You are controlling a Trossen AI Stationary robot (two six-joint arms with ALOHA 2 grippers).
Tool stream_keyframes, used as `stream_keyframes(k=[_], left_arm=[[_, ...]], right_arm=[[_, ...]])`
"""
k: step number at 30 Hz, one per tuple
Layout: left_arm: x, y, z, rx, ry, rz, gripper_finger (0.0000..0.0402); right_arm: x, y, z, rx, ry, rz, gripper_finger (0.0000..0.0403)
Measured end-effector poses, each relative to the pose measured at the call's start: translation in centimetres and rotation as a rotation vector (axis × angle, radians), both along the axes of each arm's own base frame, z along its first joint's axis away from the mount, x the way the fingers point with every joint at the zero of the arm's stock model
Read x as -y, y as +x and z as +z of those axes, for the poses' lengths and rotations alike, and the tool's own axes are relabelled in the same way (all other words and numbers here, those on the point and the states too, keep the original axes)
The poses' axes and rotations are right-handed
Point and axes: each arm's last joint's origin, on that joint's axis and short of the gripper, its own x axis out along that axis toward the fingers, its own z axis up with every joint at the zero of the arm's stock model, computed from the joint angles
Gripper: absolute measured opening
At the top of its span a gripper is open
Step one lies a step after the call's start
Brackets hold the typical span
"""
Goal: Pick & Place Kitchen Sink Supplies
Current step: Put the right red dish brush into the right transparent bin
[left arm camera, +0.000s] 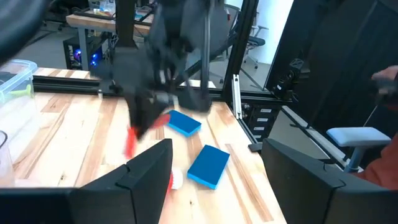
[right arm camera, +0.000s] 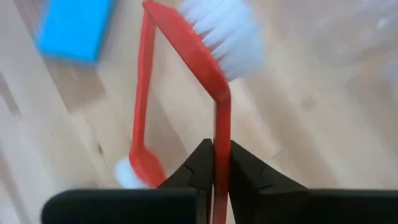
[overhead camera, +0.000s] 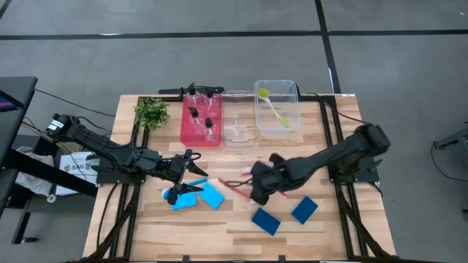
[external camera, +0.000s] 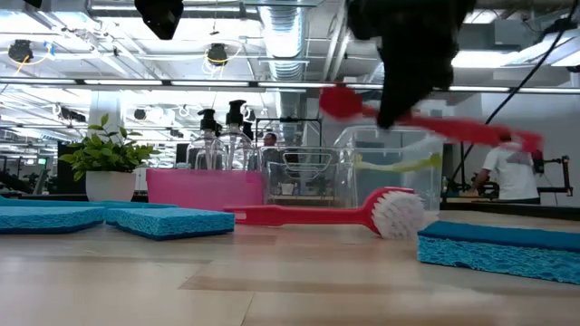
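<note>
A light wooden surface (overhead camera: pixel 219 226) with black rails along its sides stands on a grey floor (overhead camera: pixel 219 51). At its far edge a small leafy green plant (overhead camera: pixel 151 112) sits at the left corner in a white pot (external camera: pixel 111 186). Just beside it is a pink bin (overhead camera: pixel 191 128), then a clear bin (overhead camera: pixel 238 126) touching it, then a larger clear bin (overhead camera: pixel 291 95). In the room behind, a person in a white shirt (external camera: pixel 510 172) stands under ceiling ducts.
</note>
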Motion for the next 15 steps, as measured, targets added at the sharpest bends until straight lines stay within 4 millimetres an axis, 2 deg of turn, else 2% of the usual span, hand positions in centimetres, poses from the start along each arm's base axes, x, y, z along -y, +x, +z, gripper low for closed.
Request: stream_keyframes(k=[4,8,12,15], left_arm=[[0.0,0.0,0.0,0.002,-0.001,0.0,0.025],[0.0,0.0,0.1,0.006,-0.003,0.0,0.025],[0.0,0.0,0.1,0.012,-0.005,0.0,0.025],[0.0,0.0,0.1,0.013,-0.006,0.0,0.025]], right_arm=[[1.9,-2.2,4.2,0.174,-0.1,-0.061,0.0016],[4.4,-4.4,7.9,0.331,-0.275,-0.129,0.001],[7.2,-6.3,10.8,0.44,-0.443,-0.263,0.0026],[9.6,-7.3,12.1,0.454,-0.548,-0.369,0.0026]])
